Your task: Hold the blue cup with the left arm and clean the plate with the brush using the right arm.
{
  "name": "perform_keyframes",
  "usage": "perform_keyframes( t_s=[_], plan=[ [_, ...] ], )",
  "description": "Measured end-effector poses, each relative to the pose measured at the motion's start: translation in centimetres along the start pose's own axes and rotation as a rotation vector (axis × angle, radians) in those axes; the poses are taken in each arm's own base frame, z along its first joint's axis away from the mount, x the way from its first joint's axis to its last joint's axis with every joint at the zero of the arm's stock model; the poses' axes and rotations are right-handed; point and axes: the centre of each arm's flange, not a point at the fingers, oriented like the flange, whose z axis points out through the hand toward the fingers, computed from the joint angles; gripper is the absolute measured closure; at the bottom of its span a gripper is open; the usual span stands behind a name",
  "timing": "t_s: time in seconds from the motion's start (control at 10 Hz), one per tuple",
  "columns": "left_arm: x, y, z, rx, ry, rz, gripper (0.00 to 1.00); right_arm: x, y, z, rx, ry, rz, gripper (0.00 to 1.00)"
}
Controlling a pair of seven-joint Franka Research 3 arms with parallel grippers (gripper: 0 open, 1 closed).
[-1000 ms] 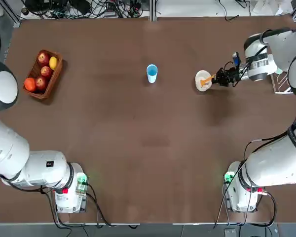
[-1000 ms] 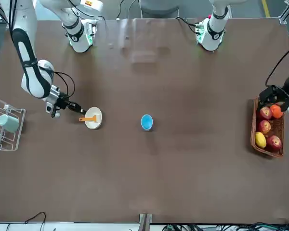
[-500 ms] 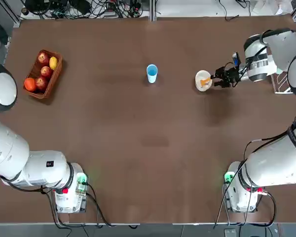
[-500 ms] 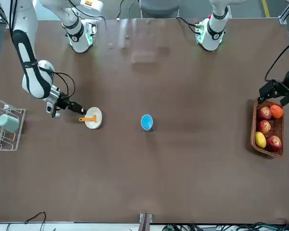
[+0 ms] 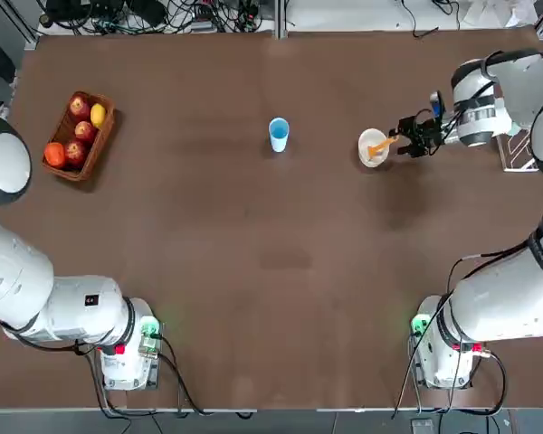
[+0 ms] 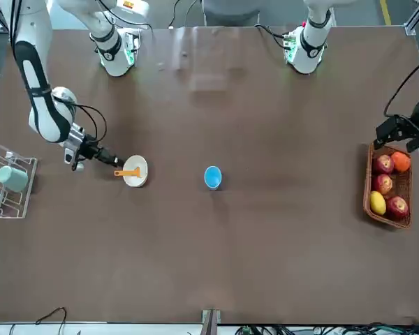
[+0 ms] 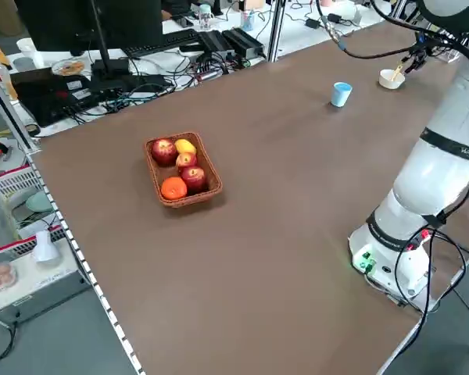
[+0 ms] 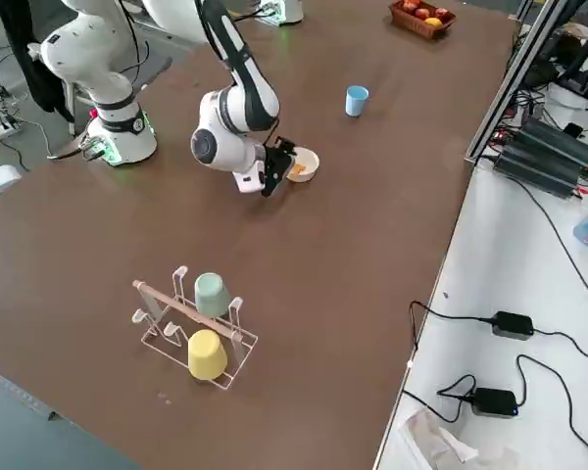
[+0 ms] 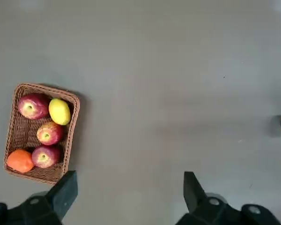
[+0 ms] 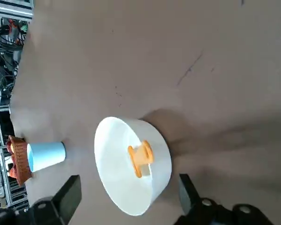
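A broad brown table point(image 5: 253, 271) fills the room's middle, cables heaped along its far edge. At its left a basket of fruit point(image 5: 78, 134) sits, with the left gripper point(image 9: 129, 199) hanging above it, fingers spread wide around nothing. Mid-table stands the blue cup point(image 5: 279, 134), probably light and easily tipped; best pinched across its wall. Right of it the plate point(image 5: 372, 147) cradles the brush point(image 5: 381, 145). The right gripper point(image 5: 407, 137) is beside the plate, fingers parted and empty; the short stiff handle looks like the place to take hold.
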Motion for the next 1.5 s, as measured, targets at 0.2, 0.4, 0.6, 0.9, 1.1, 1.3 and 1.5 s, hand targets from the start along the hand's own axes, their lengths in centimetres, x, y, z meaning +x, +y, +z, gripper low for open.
perform_keyframes(
  t_s=[0.2, 0.4, 0.6, 0.9, 1.1, 1.3, 1.5],
  plan=[
    [0.0, -0.1, 0.0, 0.000, 0.000, -0.001, 0.00, 0.4, -1.0, -1.0, 0.000, 0.010, -0.031, 0.00],
    [0.0, -0.1, 0.0, 0.000, 0.000, -0.002, 0.00, 0.8, -1.7, -2.5, -0.056, -0.030, -0.049, 0.00],
    [0.0, -0.2, 0.0, 0.001, 0.000, -0.004, 0.00, 1.9, -3.3, -4.6, -0.154, -0.084, -0.038, 0.00],
    [0.0, -0.2, 0.0, 0.001, 0.000, -0.004, 0.00, 3.1, -6.7, -7.6, -0.278, -0.118, -0.075, 0.00],
    [0.0, -0.3, 0.0, 0.001, 0.000, -0.005, 0.00, 3.3, -8.2, -9.1, -0.329, -0.110, -0.104, 0.00],
    [0.0, -0.3, 0.0, 0.001, 0.000, -0.005, 0.00, 3.7, -9.1, -10.2, -0.405, -0.108, -0.107, 0.00],
    [0.0, -0.3, 0.0, 0.001, 0.000, -0.006, 0.00, 5.0, -11.4, -11.9, -0.461, -0.076, -0.091, 0.00]
  ],
)
